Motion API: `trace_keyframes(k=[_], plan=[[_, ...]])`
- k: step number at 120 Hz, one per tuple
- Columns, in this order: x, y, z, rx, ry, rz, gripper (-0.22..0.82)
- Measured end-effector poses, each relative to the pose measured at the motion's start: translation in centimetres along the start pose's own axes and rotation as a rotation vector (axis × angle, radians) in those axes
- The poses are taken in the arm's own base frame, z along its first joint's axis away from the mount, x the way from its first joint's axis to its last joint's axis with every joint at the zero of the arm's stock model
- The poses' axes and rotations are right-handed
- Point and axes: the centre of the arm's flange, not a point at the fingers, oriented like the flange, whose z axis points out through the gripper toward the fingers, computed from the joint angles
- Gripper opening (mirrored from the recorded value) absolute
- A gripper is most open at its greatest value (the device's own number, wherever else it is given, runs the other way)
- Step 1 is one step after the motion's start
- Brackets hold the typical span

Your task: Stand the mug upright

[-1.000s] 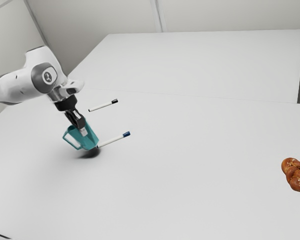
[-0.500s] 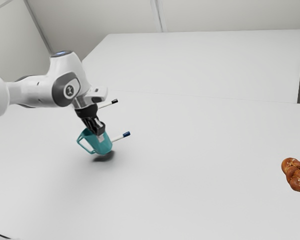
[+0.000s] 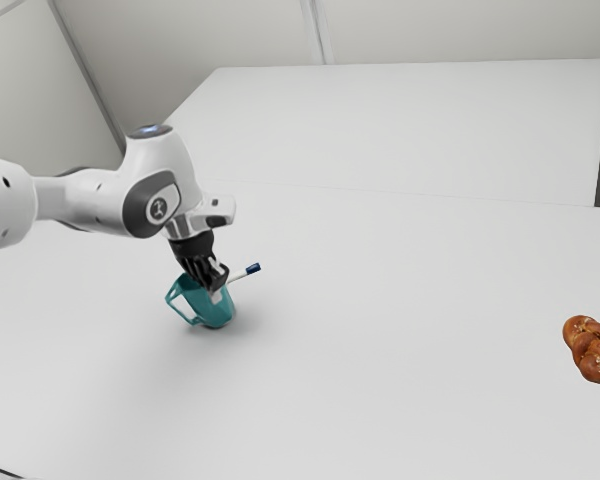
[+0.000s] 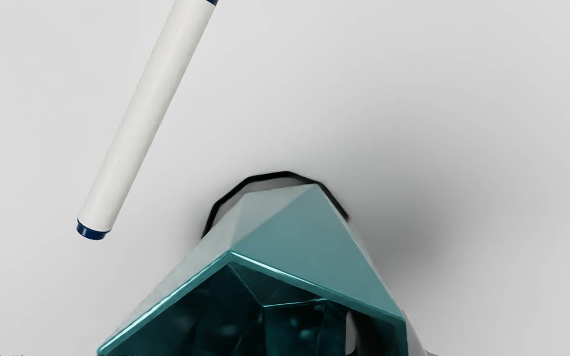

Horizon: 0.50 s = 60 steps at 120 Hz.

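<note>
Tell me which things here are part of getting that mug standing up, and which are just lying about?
Part of the job:
- teal mug, tilted
- gripper, holding the mug near its rim

Just lying about:
- white marker with blue ends, beside the mug
- twisted bread, well away from it

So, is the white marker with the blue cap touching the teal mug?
Apart. The wrist view shows it plainly: a strip of table runs between the marker and the mug, even at the marker's nearer end.
</note>
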Motion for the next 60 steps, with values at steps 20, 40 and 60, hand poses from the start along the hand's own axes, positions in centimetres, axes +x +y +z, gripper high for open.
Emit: trace_keyframes(k=[20,40,60], plan=[[0.2,0.4,0.1,0.008,0.014,-0.025,-0.05],[0.4,1.1,-1.0,0.030,0.040,-0.036,0.27],[0.3,1.4,-5.0,0.093,0.093,-0.056,0.44]])
